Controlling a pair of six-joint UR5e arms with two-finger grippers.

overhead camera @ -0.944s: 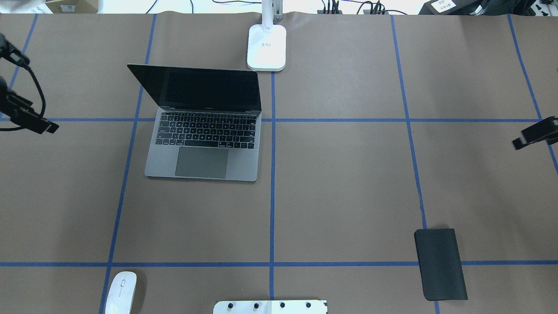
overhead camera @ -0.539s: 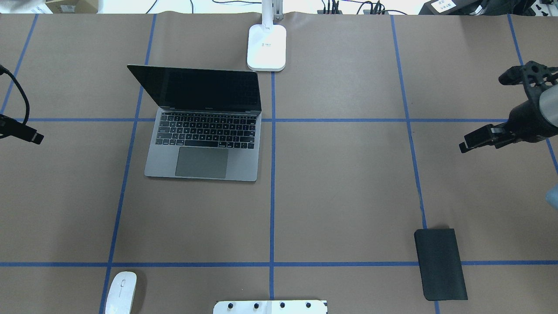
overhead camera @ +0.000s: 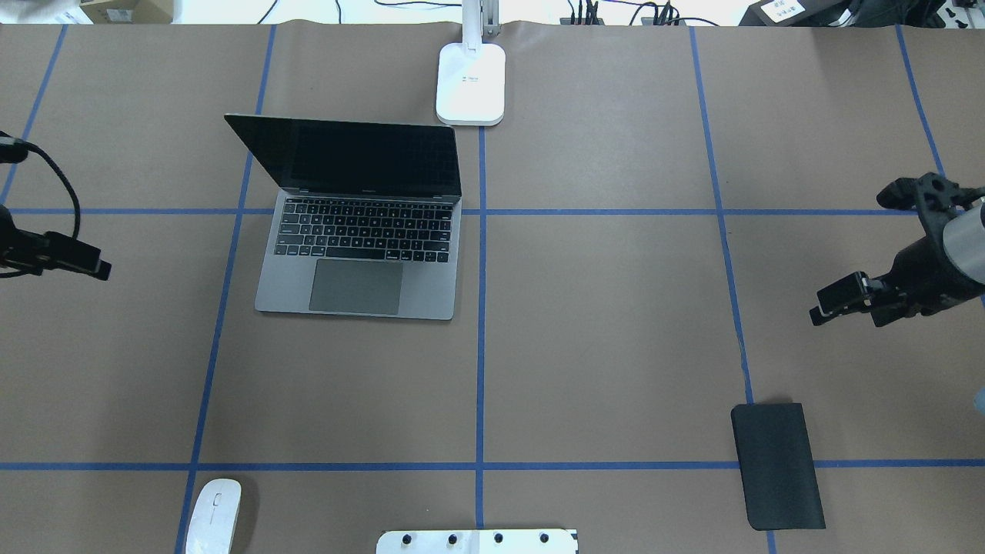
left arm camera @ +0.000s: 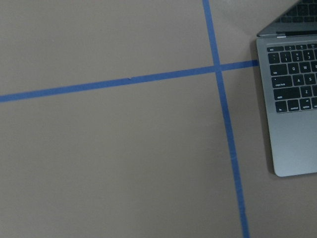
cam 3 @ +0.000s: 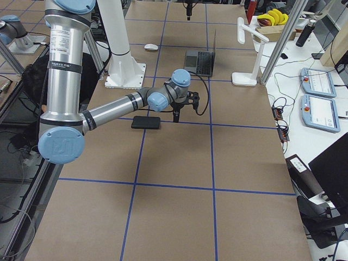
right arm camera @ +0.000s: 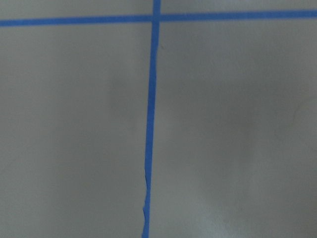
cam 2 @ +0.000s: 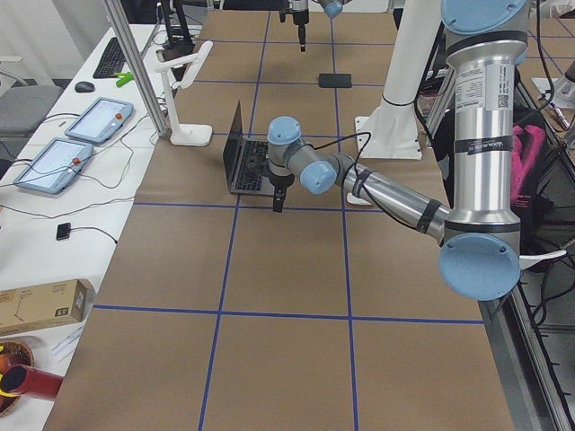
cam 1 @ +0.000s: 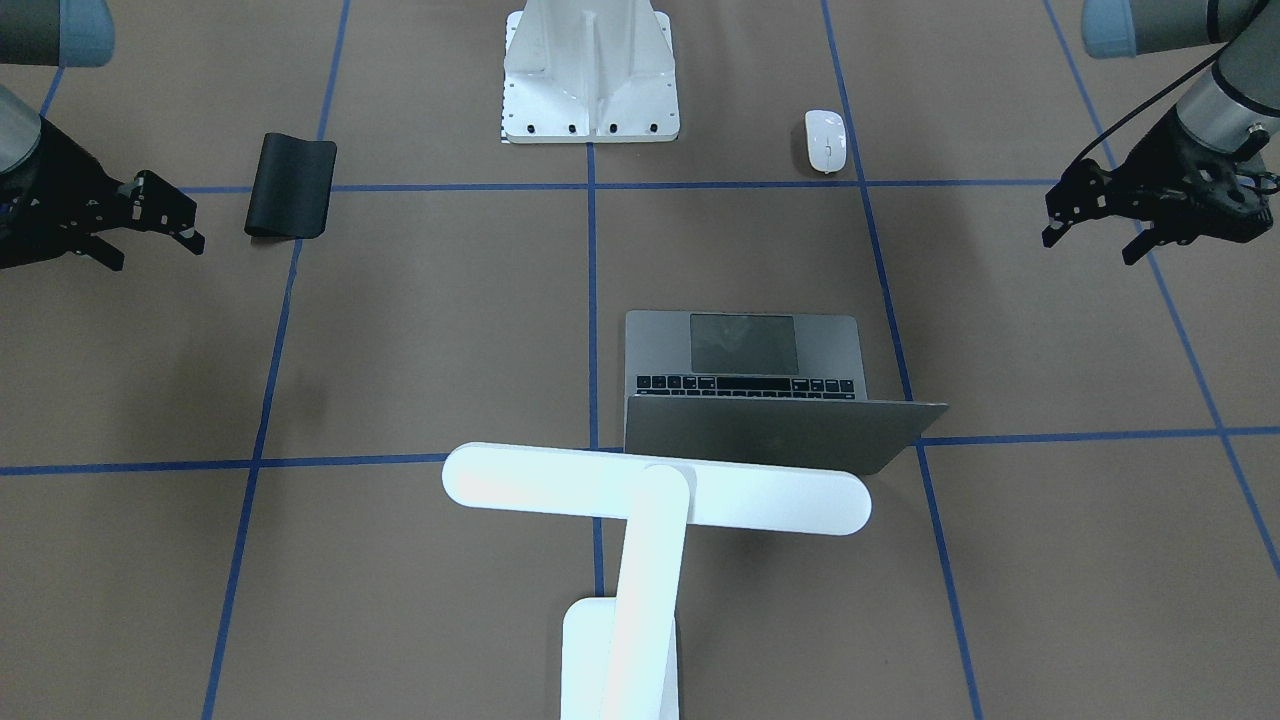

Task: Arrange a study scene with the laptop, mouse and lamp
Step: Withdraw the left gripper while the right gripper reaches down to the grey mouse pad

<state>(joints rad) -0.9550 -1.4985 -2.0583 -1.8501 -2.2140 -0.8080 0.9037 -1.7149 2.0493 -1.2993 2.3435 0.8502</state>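
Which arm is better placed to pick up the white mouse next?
Probably the left. The mouse lies on the robot's left side, nearer the open, empty left end effector; the right end effector hangs far across, by the black pad.

Taking the overhead view as a clock face with the robot's side at 6 o'clock, the laptop [overhead camera: 358, 254] sits on the table [overhead camera: 600, 323] toward 10 o'clock of the centre, its raised lid on its 12 o'clock side. The lamp [overhead camera: 471, 85] stands at 12 o'clock by the far edge, near the lid's corner but apart from it. The mouse [overhead camera: 214, 515] lies at 7 o'clock, well apart from the laptop. The mouse pad [overhead camera: 777, 465] lies at 4 o'clock. The pedestal [overhead camera: 477, 542] stands at 6 o'clock, between them.
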